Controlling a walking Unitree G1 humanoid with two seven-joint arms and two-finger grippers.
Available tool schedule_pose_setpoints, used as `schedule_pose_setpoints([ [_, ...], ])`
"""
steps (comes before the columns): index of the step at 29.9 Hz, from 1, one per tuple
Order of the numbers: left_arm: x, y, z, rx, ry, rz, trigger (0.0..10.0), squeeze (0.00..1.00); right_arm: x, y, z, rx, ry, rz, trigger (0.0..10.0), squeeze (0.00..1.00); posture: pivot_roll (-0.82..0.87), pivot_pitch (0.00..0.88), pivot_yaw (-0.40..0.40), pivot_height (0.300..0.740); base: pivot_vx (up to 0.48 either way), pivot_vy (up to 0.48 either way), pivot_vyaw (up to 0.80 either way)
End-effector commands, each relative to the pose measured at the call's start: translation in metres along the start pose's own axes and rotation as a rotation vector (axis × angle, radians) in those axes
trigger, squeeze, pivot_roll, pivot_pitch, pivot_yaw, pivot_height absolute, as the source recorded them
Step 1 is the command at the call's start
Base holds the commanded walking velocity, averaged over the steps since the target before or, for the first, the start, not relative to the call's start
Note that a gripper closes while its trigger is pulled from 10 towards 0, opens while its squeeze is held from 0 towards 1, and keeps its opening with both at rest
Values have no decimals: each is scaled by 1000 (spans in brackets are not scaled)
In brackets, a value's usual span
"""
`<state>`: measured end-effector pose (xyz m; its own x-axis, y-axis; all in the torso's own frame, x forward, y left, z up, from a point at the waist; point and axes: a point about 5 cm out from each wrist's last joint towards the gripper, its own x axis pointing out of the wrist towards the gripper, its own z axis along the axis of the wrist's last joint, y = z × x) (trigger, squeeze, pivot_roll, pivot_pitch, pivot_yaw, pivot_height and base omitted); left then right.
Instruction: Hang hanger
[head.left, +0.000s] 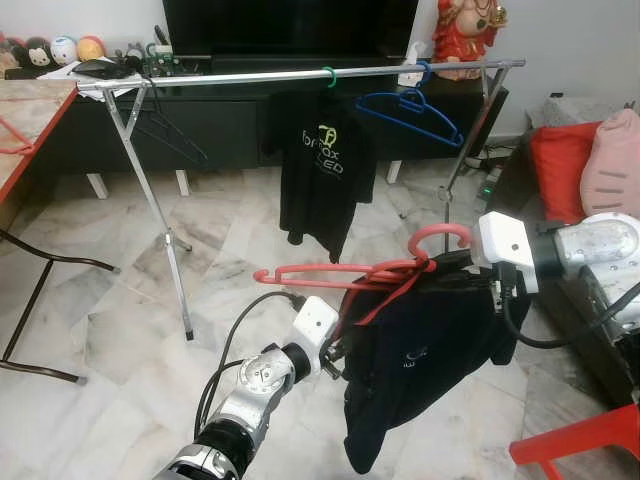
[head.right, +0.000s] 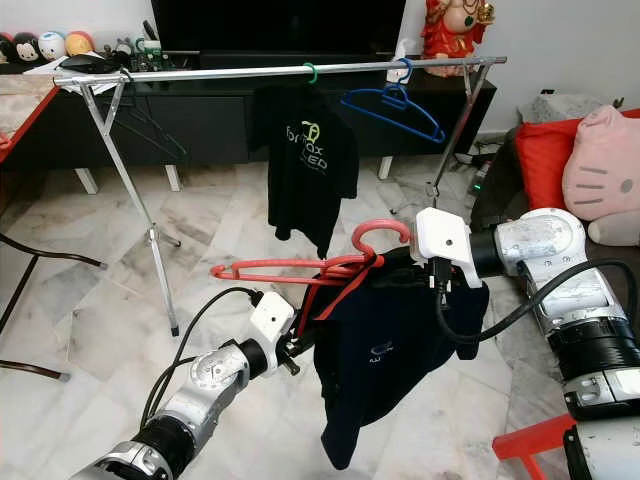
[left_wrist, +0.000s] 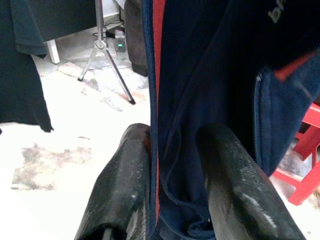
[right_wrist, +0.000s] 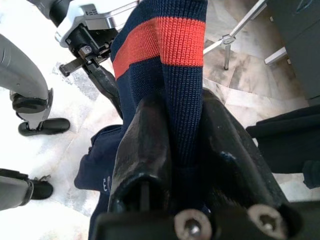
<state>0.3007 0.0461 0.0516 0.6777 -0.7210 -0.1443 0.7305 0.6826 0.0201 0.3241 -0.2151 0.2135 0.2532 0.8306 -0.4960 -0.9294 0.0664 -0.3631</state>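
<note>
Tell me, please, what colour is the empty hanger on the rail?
Blue. The empty hanger hangs near the rail's right end, clearest in the right eye view.

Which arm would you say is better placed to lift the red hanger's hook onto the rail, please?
Probably the right. The right gripper grips the navy shirt just below the red hanger hook, nearest the rail. The left gripper is open around the shirt's edge lower down.

We observe the left hand (left_wrist: 172, 195) with both black fingers (left_wrist: 122, 190) apart around navy garment (left_wrist: 200, 100) with red stripe.
</note>
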Motion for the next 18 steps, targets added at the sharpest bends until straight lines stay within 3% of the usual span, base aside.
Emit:
schedule_pose_setpoints([
  [1, 1, -1, 1, 16, -3, -17, 0, 0, -6, -3, 3, -13, -16, -31, 0, 0, -62, 0, -66, 740, 0, 0, 0],
  [9, 1, -3, -4, 46, 34, -34, 0, 0, -5, -4, 2, -13, -12, -34, 0, 0, -59, 0, -67, 740, 0, 0, 0],
  [18, -1, 3, -10, 82, 99, 33, 0, 0, 1, -1, -2, -12, 6, -19, 0, 0, -55, 0, -66, 740, 0, 0, 0],
])
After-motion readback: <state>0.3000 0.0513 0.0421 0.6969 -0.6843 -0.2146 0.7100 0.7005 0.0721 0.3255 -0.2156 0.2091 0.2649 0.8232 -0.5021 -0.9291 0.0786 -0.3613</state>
